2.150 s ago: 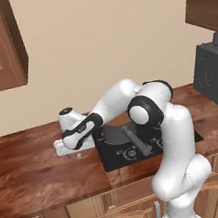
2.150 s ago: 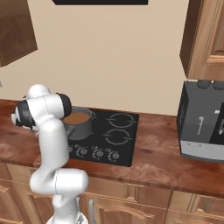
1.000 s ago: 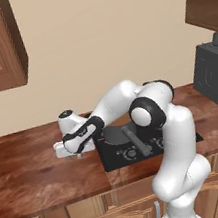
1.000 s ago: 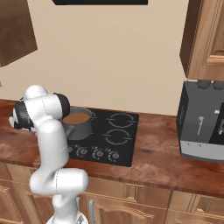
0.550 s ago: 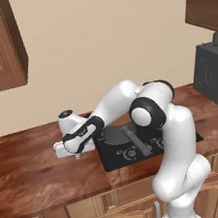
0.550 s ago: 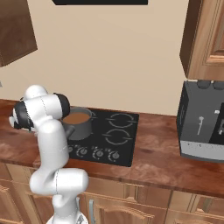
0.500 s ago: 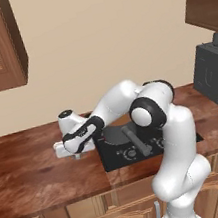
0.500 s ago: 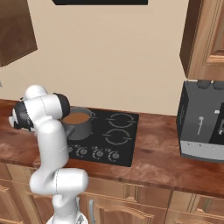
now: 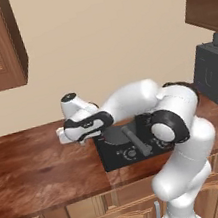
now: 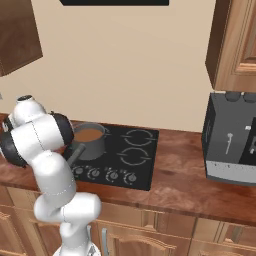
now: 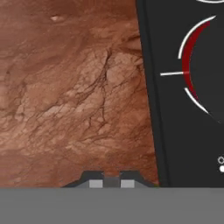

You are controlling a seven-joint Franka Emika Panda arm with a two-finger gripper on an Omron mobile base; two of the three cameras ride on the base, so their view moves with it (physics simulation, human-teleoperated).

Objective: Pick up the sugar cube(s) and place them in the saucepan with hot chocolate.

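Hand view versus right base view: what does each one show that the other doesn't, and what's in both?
Hand view: the gripper close over the counter, and a red burner arc. Right base view: the saucepan of brown liquid, the arm, a coffee machine. Both: the brown counter and the black stove.

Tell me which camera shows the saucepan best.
The right base view: the saucepan shows whole, brown drink inside, handle toward the arm. In the left base view the arm covers its top, leaving most of its side and the handle.
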